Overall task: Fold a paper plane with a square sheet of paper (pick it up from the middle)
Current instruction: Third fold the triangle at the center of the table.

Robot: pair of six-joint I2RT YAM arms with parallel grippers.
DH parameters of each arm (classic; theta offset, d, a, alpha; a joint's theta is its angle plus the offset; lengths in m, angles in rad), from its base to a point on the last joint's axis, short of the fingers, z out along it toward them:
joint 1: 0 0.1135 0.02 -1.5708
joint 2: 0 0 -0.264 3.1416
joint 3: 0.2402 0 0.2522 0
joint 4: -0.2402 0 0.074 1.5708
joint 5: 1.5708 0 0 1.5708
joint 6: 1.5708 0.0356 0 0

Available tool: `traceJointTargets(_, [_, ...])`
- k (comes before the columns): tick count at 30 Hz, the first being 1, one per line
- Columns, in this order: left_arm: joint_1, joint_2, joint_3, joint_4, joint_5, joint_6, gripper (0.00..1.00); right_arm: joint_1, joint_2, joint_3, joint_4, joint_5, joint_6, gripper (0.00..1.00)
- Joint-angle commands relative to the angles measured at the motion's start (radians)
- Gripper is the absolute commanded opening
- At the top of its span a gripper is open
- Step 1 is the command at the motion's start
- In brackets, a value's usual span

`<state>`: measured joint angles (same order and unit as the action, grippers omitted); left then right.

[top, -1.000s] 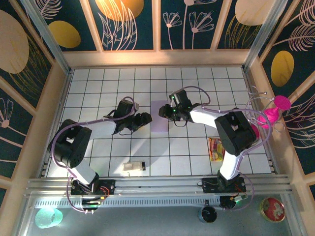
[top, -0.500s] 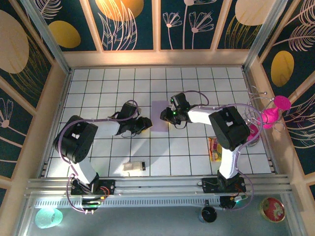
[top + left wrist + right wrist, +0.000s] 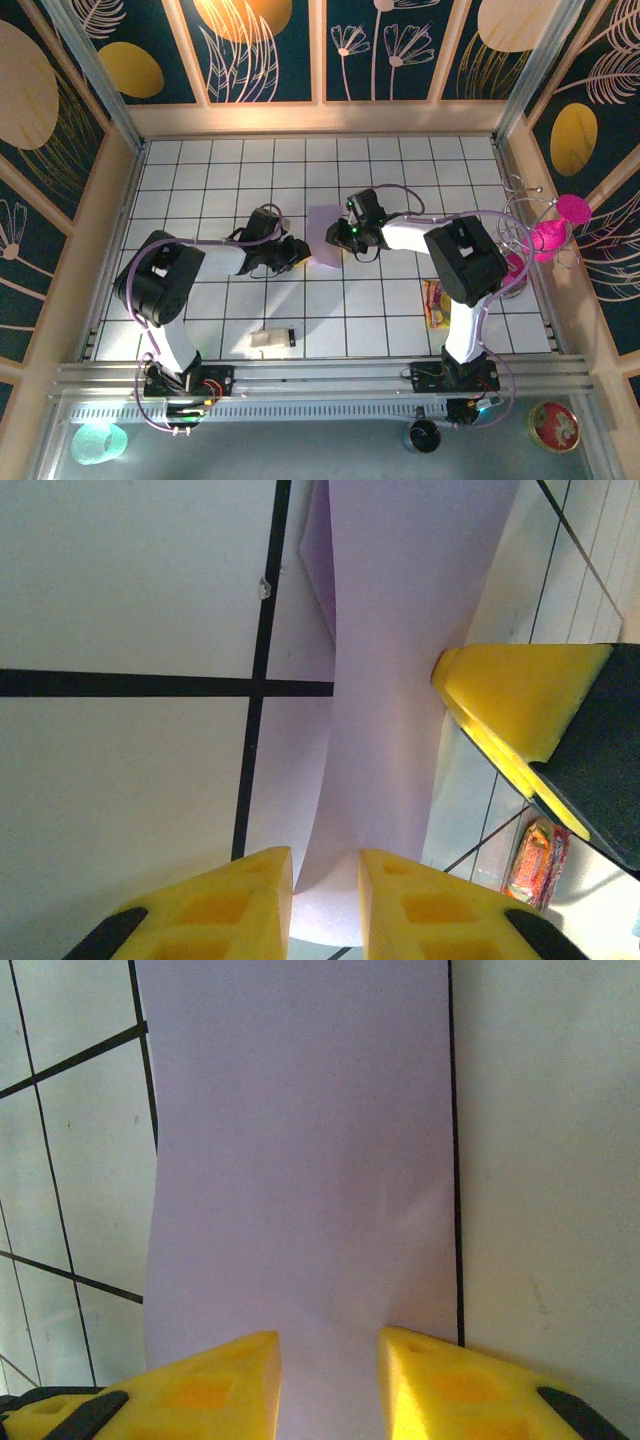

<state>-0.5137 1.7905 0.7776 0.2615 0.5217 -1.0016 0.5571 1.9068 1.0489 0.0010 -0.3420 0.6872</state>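
Left gripper and right gripper, seen from above, flank the square sheet of paper on the tiled table, a snack packet with unreadable print well apart; each wrist view shows yellow fingers slightly apart, straddling the lilac sheet's edge.

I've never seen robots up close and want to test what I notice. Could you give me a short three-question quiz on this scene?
1. True or false: the square sheet of paper is already folded into a pointed dart.
2. Which lies nearest the right arm's base? A. snack packet B. white block C. the sheet
3. Fill in: the left gripper and right gripper reach the sheet from ___ edges.
Key: 1 false; 2 A; 3 opposite.
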Motion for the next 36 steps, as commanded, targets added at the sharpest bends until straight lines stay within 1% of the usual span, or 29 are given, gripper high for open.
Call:
traceJointTargets(1, [-0.005, 0.024, -0.001, 0.046, 0.037, -0.023, 0.24, -0.004, 0.032, -0.023, -0.021, 0.011, 0.001, 0.32])
traceJointTargets(4, [-0.005, 0.028, 0.006, 0.049, 0.032, -0.018, 0.25, -0.004, 0.031, -0.024, -0.022, 0.012, 0.001, 0.32])
traceJointTargets(11, [-0.002, 0.069, 0.067, 0.031, 0.043, 0.018, 0.32, -0.004, 0.025, -0.029, -0.022, 0.015, -0.003, 0.32])
traceJointTargets(15, [0.013, 0.082, 0.113, -0.016, 0.032, 0.061, 0.37, -0.004, 0.019, -0.033, -0.021, 0.019, -0.006, 0.32])
traceJointTargets(20, [0.033, 0.103, 0.139, -0.002, 0.044, 0.065, 0.41, -0.005, 0.018, -0.038, -0.015, 0.020, -0.006, 0.32])
traceJointTargets(26, [0.045, 0.128, 0.189, -0.017, 0.054, 0.087, 0.42, -0.005, 0.018, -0.038, -0.013, 0.020, -0.007, 0.32])
traceJointTargets(33, [0.055, 0.132, 0.190, -0.026, 0.051, 0.089, 0.41, -0.005, 0.012, -0.048, -0.006, 0.021, -0.005, 0.31])
traceJointTargets(34, [0.054, 0.130, 0.189, -0.022, 0.052, 0.086, 0.41, -0.024, 0.011, -0.049, -0.005, 0.021, -0.005, 0.31])
traceJointTargets(36, [0.054, 0.127, 0.187, -0.010, 0.053, 0.079, 0.41, -0.033, 0.010, -0.050, -0.005, 0.021, -0.005, 0.31])
